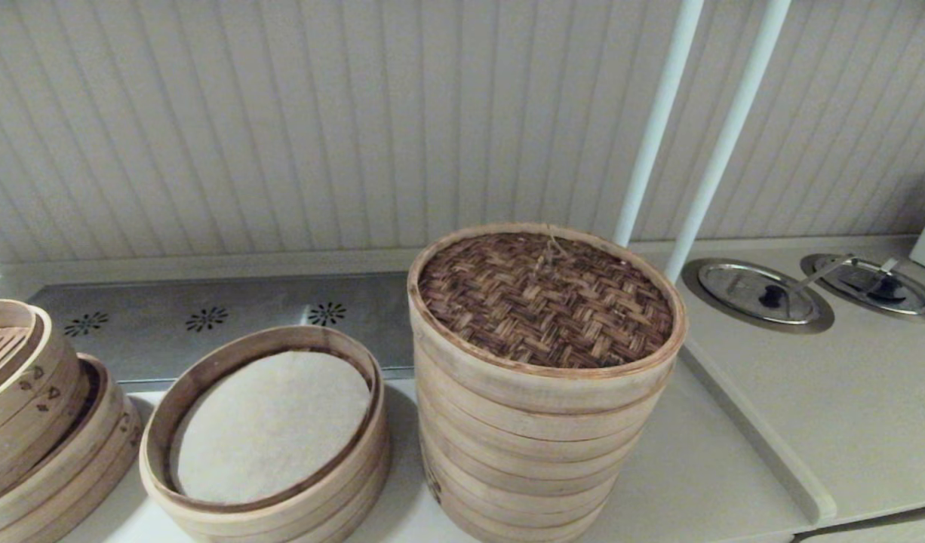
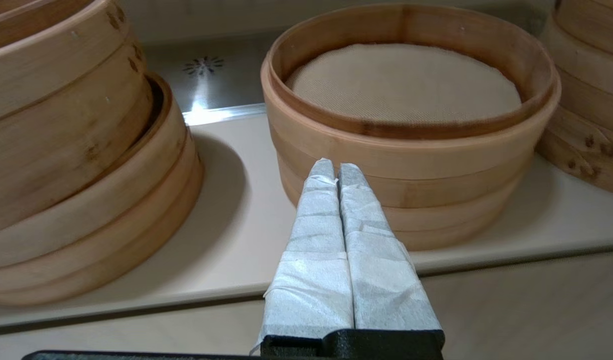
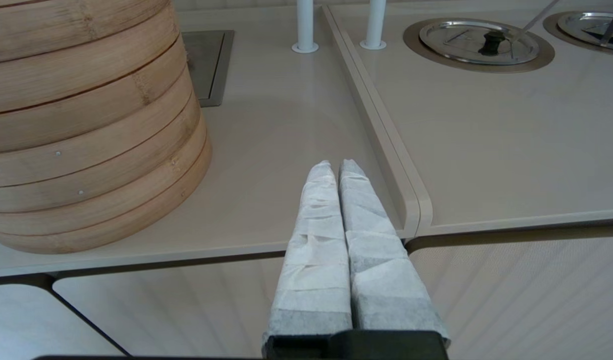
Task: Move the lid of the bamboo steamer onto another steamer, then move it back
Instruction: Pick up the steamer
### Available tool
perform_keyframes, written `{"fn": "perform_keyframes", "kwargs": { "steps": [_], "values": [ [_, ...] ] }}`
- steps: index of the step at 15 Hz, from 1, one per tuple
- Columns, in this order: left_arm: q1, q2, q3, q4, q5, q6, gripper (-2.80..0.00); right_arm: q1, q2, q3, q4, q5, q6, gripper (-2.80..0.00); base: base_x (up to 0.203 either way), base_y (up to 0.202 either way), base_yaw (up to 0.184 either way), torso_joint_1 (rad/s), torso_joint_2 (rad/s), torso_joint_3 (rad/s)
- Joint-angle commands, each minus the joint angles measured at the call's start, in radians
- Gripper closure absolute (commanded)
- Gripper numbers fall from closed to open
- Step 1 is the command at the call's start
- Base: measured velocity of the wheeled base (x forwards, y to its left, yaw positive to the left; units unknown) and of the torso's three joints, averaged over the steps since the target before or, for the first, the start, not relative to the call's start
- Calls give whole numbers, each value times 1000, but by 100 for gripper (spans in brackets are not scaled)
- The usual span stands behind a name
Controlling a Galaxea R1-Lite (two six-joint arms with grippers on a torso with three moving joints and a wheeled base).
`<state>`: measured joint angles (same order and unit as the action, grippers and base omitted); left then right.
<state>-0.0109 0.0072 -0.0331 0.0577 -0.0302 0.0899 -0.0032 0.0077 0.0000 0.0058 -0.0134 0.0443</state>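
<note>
A pale countertop runs under a ribbed, cream-coloured wall, with a steel vent strip behind it and two round metal lids set flush into the counter off to the right. Two white poles rise from the surface at the back.

The bamboo steamer lid, dark herringbone weave inside a pale rim, sits level on top of the tall steamer stack, the highest thing on the counter. To its left stands the short steamer, uncovered, its whitish liner open to view; that looks like the place the lid belongs, which would mean the outward half of the job is done and the return is not. Further left, a stack with small dark marks leans unevenly, its upper rings tilted on the lower ones.

Neither arm shows from the head camera. The left gripper hangs low off the counter's front edge, its wrapped fingers pressed together and holding nothing, pointing at the short steamer's side. The right gripper is likewise closed tight and empty, out over the counter edge just right of the tall stack. Both seem held back clear of the bamboo, so that whichever one goes for the lid must first spread its fingers wide enough for the rim.
</note>
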Motion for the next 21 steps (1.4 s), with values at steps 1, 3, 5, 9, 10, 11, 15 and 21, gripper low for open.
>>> {"fn": "perform_keyframes", "kwargs": {
  "steps": [1, 3, 5, 9, 10, 11, 15, 21],
  "values": [
    [0, 71, -91, 10, -36, 4, 0, 0, 0, 3, 0, 0, 0, 0, 0, 0, 0, 0, 0, 0],
    [0, 204, -195, 24, -102, -8, 0, 0, 0, 3, 0, 0, 0, 0, 0, 0, 0, 0, 0, 0],
    [-1, 396, -335, 24, -186, -49, 0, 0, 2, 3, 0, 0, 0, 0, 0, 0, 0, 0, 0, 0],
    [-19, 811, -724, 31, -407, -159, 0, 0, 1, 3, 0, 0, 0, 0, 0, 0, 0, 0, 0, 0],
    [-58, 904, -830, 36, -448, -198, 0, 0, 0, 3, 0, 0, -1, 0, 0, 0, 0, 0, 0, 0],
    [-136, 995, -925, 41, -475, -243, 0, 0, 1, 3, 0, 0, -1, 0, 0, 0, 0, 0, 0, 0],
    [-491, 1315, -1187, 48, -438, -334, 0, 0, 1, 3, 0, 0, -1, 0, 0, 0, 0, 0, 0, 0],
    [-752, 1626, -1402, 40, -353, -349, -280, 0, 0, 3, 0, 0, -1, 0, 0, 0, 0, 0, 0, 0]
  ]
}}
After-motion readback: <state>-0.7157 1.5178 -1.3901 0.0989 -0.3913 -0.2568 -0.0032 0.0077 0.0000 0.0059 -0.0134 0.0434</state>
